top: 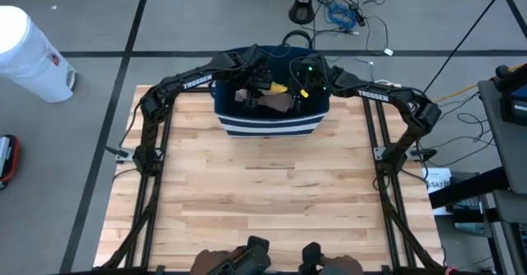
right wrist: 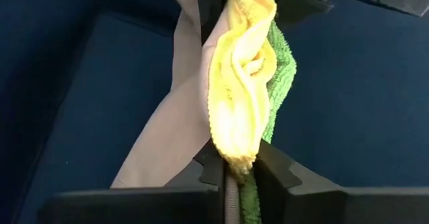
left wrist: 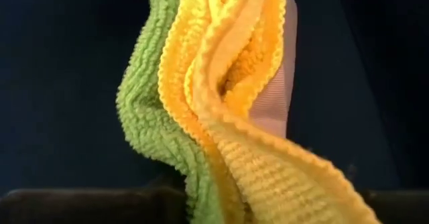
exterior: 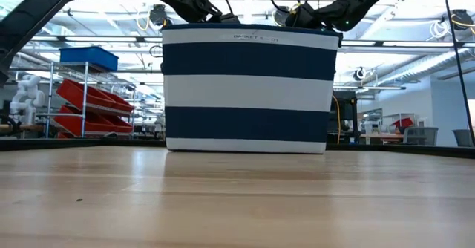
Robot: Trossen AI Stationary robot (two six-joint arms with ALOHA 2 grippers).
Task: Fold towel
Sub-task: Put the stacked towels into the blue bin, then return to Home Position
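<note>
A white bucket (top: 29, 54) stood on the floor at about ten o'clock from the table (top: 263, 201), well apart from it. The left arm (top: 177, 87) reached from the table's left edge in toward twelve o'clock, and its left gripper (top: 262, 81) was down inside the navy-and-white striped basket (top: 268, 125) at the table's far edge. In the left wrist view a bunch of cloth hung straight ahead against the basket's dark blue lining: a green towel (left wrist: 144, 127) on one side, a yellow towel (left wrist: 228, 83) in the middle, and a strip of pinkish-tan cloth (left wrist: 278, 96) on the other side. The yellow towel ran down to the camera's near edge, but whether the left fingers were clamped on it or released I could not tell.

From above, the yellow towel (top: 280, 86) and the tan cloth (top: 276, 102) showed in the basket's opening between the two grippers. In the low view the basket (exterior: 249, 92) stood upright at twelve o'clock, both arms dipping over its rim from above.

The right gripper (top: 303, 84) was also inside the basket, coming in from about one o'clock. In the right wrist view its two dark fingers (right wrist: 275, 174) were pinched on the bundled cloth: the yellow towel (right wrist: 234, 96) ran down between them, with the green towel (right wrist: 281, 70) just behind and the tan cloth (right wrist: 174, 130) trailing off beside it. The right arm (top: 387, 98) ran back to the table's right edge. Cables (top: 350, 16) lay on the floor beyond the basket.
</note>
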